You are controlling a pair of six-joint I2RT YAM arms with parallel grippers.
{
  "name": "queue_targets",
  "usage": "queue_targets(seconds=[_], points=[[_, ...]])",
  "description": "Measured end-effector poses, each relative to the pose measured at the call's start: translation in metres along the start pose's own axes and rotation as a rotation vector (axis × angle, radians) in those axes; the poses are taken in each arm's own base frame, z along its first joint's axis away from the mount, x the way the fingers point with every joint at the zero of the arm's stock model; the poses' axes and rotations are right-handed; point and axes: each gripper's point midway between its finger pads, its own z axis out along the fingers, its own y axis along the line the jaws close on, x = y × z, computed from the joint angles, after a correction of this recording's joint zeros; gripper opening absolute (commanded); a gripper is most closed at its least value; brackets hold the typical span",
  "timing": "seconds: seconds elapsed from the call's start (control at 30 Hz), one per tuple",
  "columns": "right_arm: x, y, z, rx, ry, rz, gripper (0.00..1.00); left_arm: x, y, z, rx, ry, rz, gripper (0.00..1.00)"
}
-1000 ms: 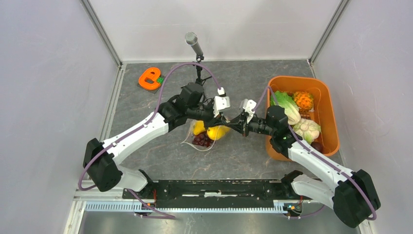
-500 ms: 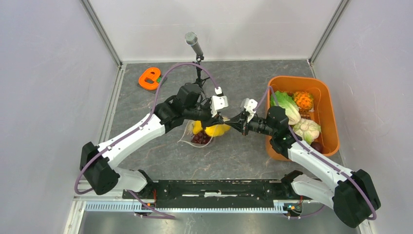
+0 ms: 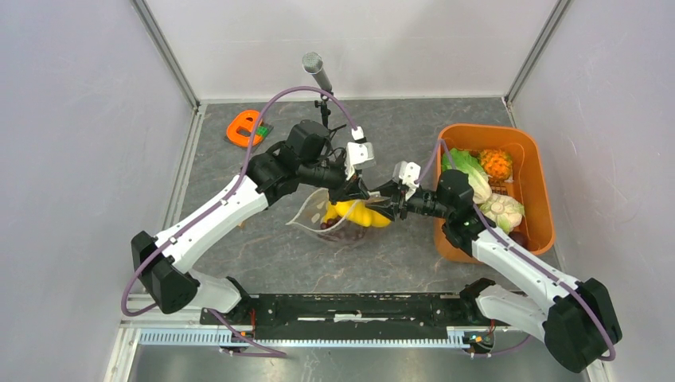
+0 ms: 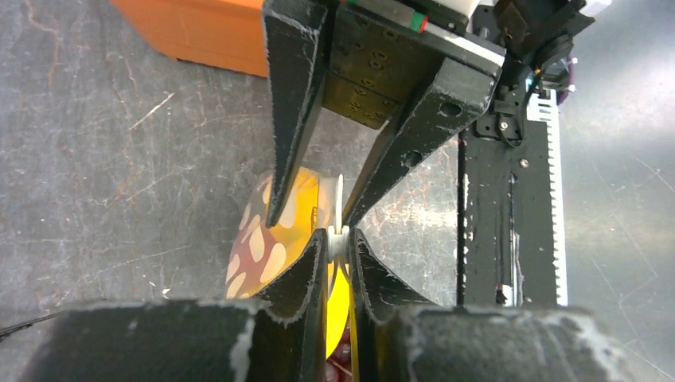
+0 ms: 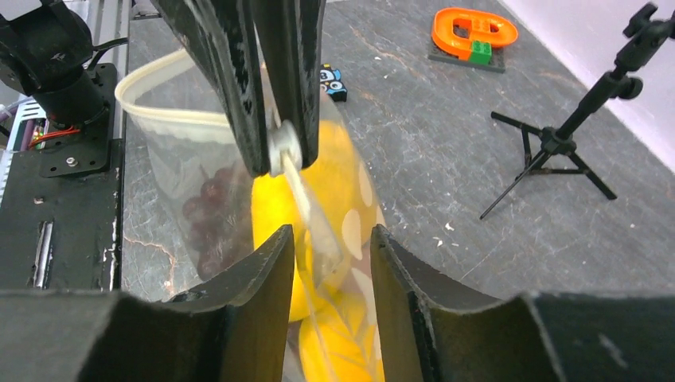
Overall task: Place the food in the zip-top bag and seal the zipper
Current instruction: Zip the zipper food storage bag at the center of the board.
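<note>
Clear dotted plastic sits just left of centre in the overhead view: the bag (image 3: 310,219) is held up by its mouth edge between my two arms, over the grey table (image 3: 382,263); I cannot tell whether its bottom touches the table. My left gripper (image 4: 338,236) is pressed together on the zipper (image 4: 339,195), pinching the whitish strip at its tips, low in the left wrist view. My right gripper (image 5: 330,243) is spread, its fingers (image 5: 255,294) standing apart on either side of the strip and gripping nothing; it fills the bottom of the right wrist view, facing the left gripper's pinch above it. Inside the bag lie yellow pieces (image 3: 360,213) and dark grapes (image 3: 334,226), the yellow pressing against the dotted wall. The bag's mouth gapes in a loop towards the upper left of the right wrist view. At the right of the overhead view the orange tub (image 3: 527,147) holds lettuce (image 3: 466,169) and a cauliflower (image 3: 496,163). An orange toy (image 3: 245,127) lies at the upper left, a microphone stand (image 3: 318,76) at top centre.
</note>
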Motion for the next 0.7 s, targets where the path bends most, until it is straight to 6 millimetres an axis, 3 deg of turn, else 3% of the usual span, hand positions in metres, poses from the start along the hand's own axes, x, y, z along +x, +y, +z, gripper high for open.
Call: queue_targets(seconds=[0.2, 0.3, 0.47, 0.7], points=[[-0.014, 0.002, 0.001, -0.037, -0.024, -0.059, 0.46, 0.007, -0.008, -0.001, 0.034, 0.028, -0.027, 0.02], [-0.019, 0.004, 0.001, -0.059, -0.020, -0.087, 0.38, 0.010, -0.009, -0.002, 0.037, 0.039, -0.033, 0.02], [-0.031, 0.008, 0.001, -0.105, -0.022, -0.126, 0.36, 0.012, -0.010, -0.002, 0.039, 0.047, -0.037, 0.02], [-0.023, 0.012, 0.003, -0.137, -0.006, -0.110, 0.06, 0.014, -0.007, -0.003, 0.025, 0.055, -0.040, 0.02]])
